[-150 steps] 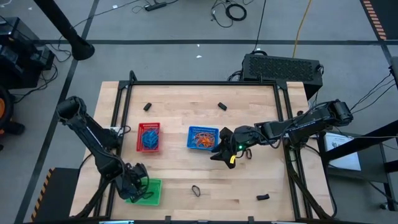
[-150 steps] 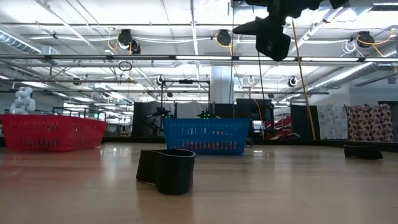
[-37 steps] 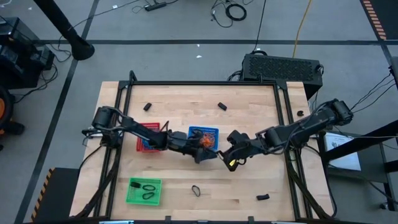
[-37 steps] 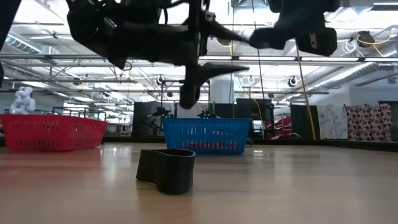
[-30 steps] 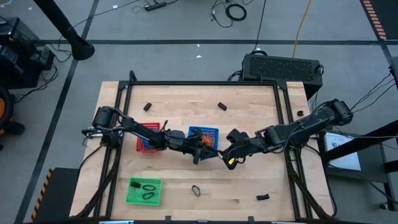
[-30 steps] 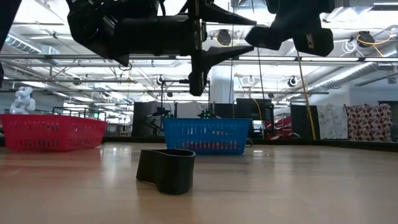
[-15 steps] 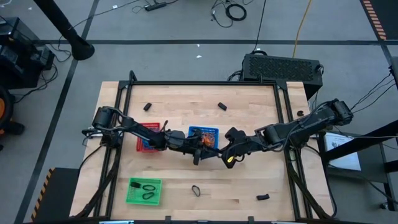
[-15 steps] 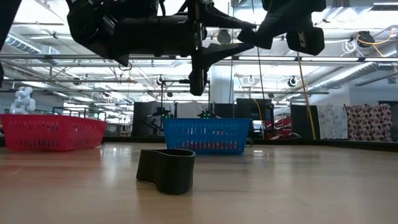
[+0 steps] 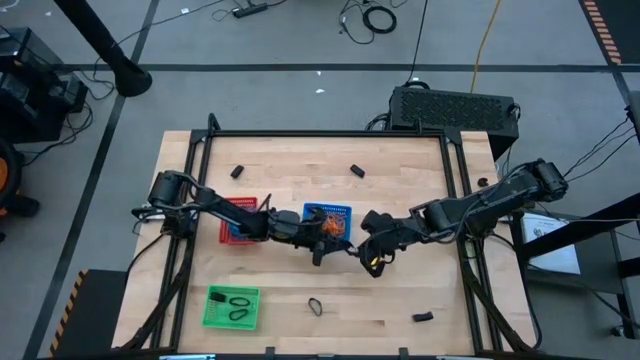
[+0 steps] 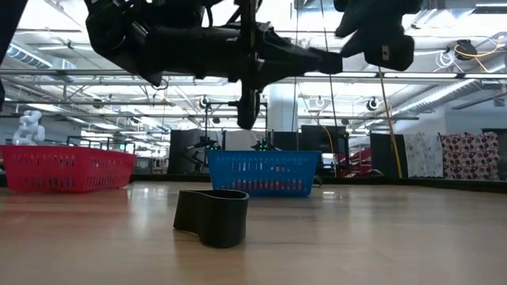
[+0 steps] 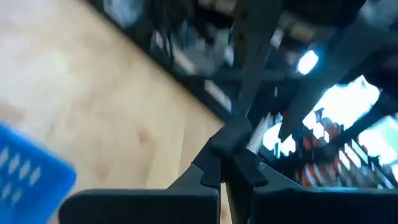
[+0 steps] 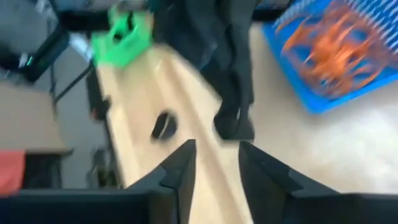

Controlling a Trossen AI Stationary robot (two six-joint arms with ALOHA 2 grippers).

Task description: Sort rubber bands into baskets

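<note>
High view shows the three mesh plastic baskets on the pale wooden table (image 9: 400, 160): the red basket (image 9: 234, 221) with blue loops in it, mostly covered by the left arm; the blue basket (image 9: 327, 215) holding a tangle of orange rubber bands (image 12: 333, 53); and the green basket (image 9: 231, 306) near the front left corner with three black bands lying flat inside. Loose black bands sit on the bare wood: one (image 9: 316, 305) at the front centre, which the low view shows as a thick, matte, folded strip standing on edge, one (image 9: 422, 317) to the front right, and two near the far side (image 9: 237, 171) (image 9: 356, 169). The left gripper (image 9: 318, 250) hangs just in front of the blue basket with its fingers pressed together; whether a band is pinched there cannot be told, as the wrist view is blurred. The right gripper (image 9: 372, 258) is just beside it, fingers parted in its own wrist view with nothing seen between them. Low view cuts both arms off at the top edge, and the green basket is out of its sight.
</note>
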